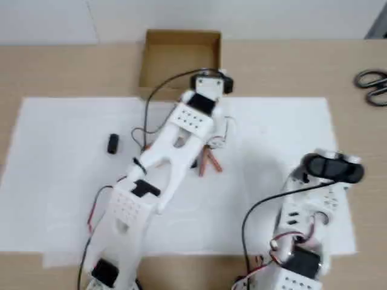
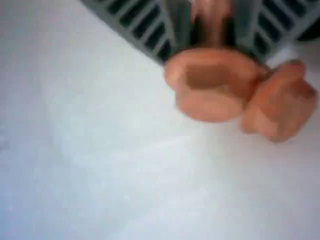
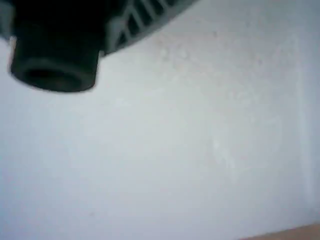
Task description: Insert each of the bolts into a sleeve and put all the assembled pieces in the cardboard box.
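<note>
We are judging the task to be at its beginning. The cardboard box [image 1: 181, 59] is sitting at the far edge of the table [image 1: 48, 72], and we are finding no assembled piece in the part of it that shows.

The left pincer [image 2: 210, 25] is reaching to the middle of the white sheet [image 1: 66, 181]. It is holding an orange bolt [image 2: 212, 85] by the shank, with the head pointing out. A second bolt [image 2: 280, 102] is lying on the sheet, touching the first.

The right pincer [image 3: 60, 22] is hanging over the sheet's right part and gripping a black sleeve [image 3: 52, 57], whose open end is facing away from the jaws. Bolt and sleeve are well apart, so we are counting no insertion as done.

A second sleeve [image 1: 113, 143] is waiting on the sheet's left part. All the joinings and drops into the box are remaining.
</note>
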